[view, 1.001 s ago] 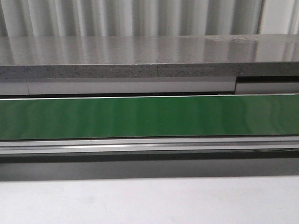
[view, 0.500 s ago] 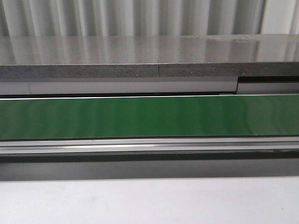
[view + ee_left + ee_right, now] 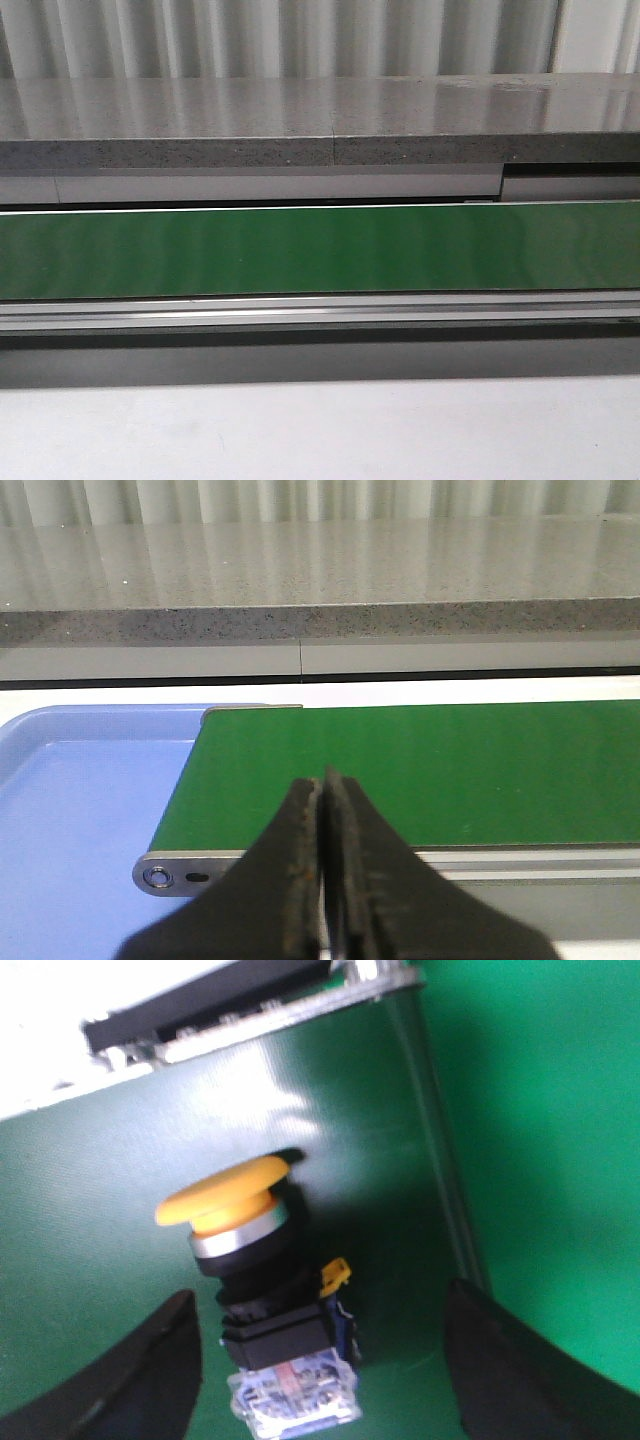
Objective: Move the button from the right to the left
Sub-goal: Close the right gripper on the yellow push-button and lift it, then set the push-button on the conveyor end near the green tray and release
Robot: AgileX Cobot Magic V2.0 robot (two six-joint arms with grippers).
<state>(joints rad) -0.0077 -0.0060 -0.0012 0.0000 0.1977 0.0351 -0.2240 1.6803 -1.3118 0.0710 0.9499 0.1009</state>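
The button (image 3: 255, 1290) lies on its side on the green belt (image 3: 520, 1160) in the right wrist view, its yellow-orange mushroom cap (image 3: 222, 1193) pointing away from the fingers and its clear, whitish contact block nearest them. My right gripper (image 3: 320, 1360) is open, its two dark fingers (image 3: 150, 1370) standing either side of the button without touching it. My left gripper (image 3: 322, 800) is shut and empty, over the near edge of the green belt (image 3: 450, 770) by its end. Neither the button nor any gripper shows in the front view.
A light blue tray (image 3: 80, 810) sits past the belt's end in the left wrist view. A grey stone-like ledge (image 3: 320, 125) runs behind the belt (image 3: 320, 250). A metal rail (image 3: 320, 312) runs along the belt's near side, with a pale tabletop (image 3: 320, 430) in front.
The front view shifts very slightly sideways between frames; nothing else visibly moves on the belt there.
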